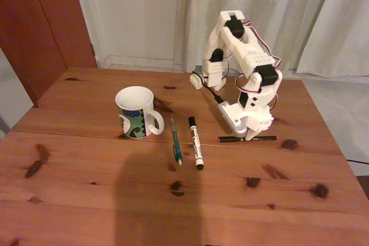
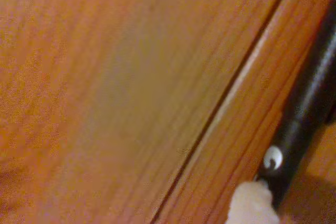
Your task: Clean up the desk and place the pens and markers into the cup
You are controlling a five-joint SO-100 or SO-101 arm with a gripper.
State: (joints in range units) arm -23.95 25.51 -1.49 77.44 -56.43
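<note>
I am pressing the fingers (image 1: 252,136) down over the black pen (image 1: 230,139) on the counter (image 1: 173,200); whether they are clenched, I cannot tell.

White 3D-printed five-joint arm with black servo motors

The white plastic arm (image 1: 242,67) is built of blocky, rounded printed shells, with black servo blocks set at the joints and thin red, white and dark cables looping along its upper links; a row of small holes dots one upper shell, and in the wrist view a pale white fingertip (image 2: 251,205) shows beside a dark pen bearing a small white mark (image 2: 272,159)
</note>
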